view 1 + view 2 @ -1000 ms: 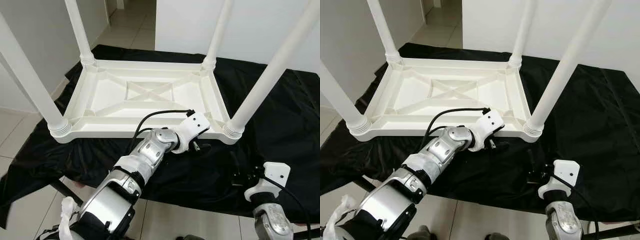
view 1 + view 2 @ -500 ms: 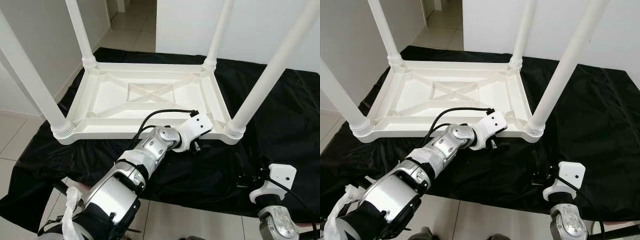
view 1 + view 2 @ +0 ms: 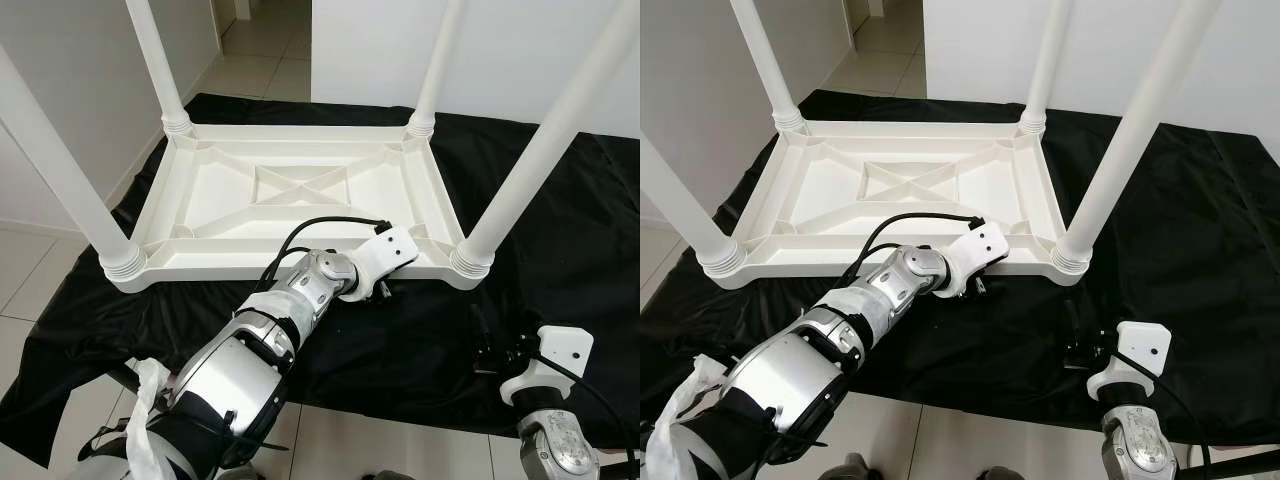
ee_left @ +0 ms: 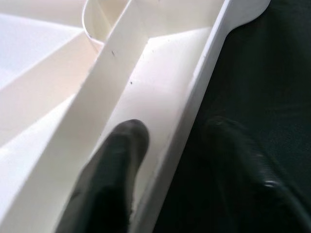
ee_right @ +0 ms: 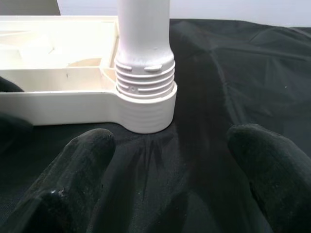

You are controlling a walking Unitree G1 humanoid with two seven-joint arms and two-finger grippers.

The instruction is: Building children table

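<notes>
Black cloth [image 3: 560, 230] covered the low counter, with pale floor tiles and white walls beyond it. Nearest the robot, the right hand [image 3: 1076, 340] hovered just above the cloth with its two black fingers [image 5: 77, 170] spread apart and empty, facing the ribbed socket of the near right white plastic leg [image 5: 144, 58]. Further in, the left hand [image 3: 378, 291] was at the near long rim of the upturned white plastic children's table [image 3: 300, 200], one finger [image 4: 114, 165] inside the rim wall and the other outside over the cloth, straddling the edge; whether they pressed on it could not be told. Compared with a second earlier, the left arm had reached a little deeper and lower toward that rim while the right hand had barely shifted, which suggested the robot was settling a hold on the tabletop edge. All four round legs stood upright in their corner sockets, so assembly looked nearly done, perhaps with turning the table over remaining.
</notes>
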